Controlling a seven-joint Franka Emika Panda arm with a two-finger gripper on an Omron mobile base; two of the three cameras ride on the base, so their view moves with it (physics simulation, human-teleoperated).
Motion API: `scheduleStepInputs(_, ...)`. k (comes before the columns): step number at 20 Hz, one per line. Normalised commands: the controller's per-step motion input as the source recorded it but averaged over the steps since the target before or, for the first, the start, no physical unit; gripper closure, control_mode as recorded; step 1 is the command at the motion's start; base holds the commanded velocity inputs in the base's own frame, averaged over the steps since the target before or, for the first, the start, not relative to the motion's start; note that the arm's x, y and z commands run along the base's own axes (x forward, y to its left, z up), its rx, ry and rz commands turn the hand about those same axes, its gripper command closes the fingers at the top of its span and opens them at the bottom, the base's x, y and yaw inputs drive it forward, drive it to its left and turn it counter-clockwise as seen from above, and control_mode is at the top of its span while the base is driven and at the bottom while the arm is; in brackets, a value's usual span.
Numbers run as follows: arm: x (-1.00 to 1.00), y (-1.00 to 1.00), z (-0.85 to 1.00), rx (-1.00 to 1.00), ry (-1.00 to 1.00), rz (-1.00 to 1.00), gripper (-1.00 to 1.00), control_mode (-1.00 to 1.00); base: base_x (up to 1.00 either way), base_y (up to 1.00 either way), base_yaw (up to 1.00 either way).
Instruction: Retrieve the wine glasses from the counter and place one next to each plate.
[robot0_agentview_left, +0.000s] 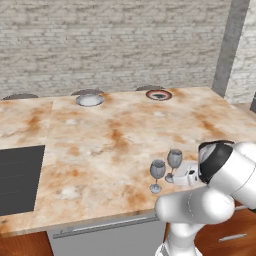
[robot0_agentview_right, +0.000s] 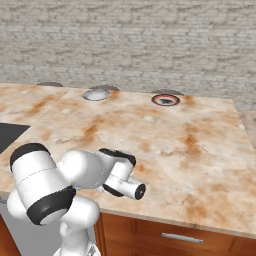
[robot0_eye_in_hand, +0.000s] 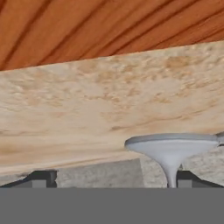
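Observation:
Two clear greyish-blue wine glasses stand upright near the front edge of the veined beige counter (robot0_agentview_left: 110, 145), one on the left (robot0_agentview_left: 157, 174) and one on the right (robot0_agentview_left: 174, 164). My gripper (robot0_agentview_left: 180, 176) reaches in sideways at counter height, right beside the right glass. In the hand view the gripper (robot0_eye_in_hand: 114, 179) is open, and that glass's round foot (robot0_eye_in_hand: 170, 143) and thin stem lie between the fingertips, close to one dark tip (robot0_eye_in_hand: 188, 178). The pale grey-white plate (robot0_agentview_left: 90, 100) (robot0_agentview_right: 96, 95) and the red-and-black rimmed plate (robot0_agentview_left: 159, 95) (robot0_agentview_right: 165, 100) sit along the far edge.
A black cooktop (robot0_agentview_left: 17, 177) (robot0_agentview_right: 7, 135) is set into the counter's left part. Round stool tops (robot0_agentview_left: 20, 96) peek over the far edge, with a brick wall behind. Wooden drawers (robot0_agentview_right: 175, 235) and a grey appliance front (robot0_agentview_left: 110, 237) sit below the near edge.

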Motion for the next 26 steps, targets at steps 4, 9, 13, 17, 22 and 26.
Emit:
scheduleStepInputs(4, 0.14, -0.44, -0.13, 0.00, -0.31, -0.15, -1.00, -1.00, 0.00, 0.00, 0.00)
scheduleStepInputs(9, 0.40, -0.20, -0.23, 0.00, -0.13, -0.11, -1.00, -1.00, 0.00, 0.00, 0.00)
scheduleStepInputs(13, 0.42, -0.16, -0.20, 0.00, 0.00, -0.03, -1.00, -1.00, 0.00, 0.00, 0.00)
scheduleStepInputs(17, 0.20, -0.40, -0.03, 0.02, -0.01, 0.00, 1.00, -1.00, 0.00, 0.00, 0.00)
scheduleStepInputs(22, 0.00, -0.44, 0.21, 0.07, -0.12, 0.00, 1.00, -1.00, 0.00, 0.00, 0.00)
scheduleStepInputs(26, 0.00, -0.38, 0.20, 0.03, -0.19, 0.00, 1.00, -1.00, 0.00, 0.00, 0.00)
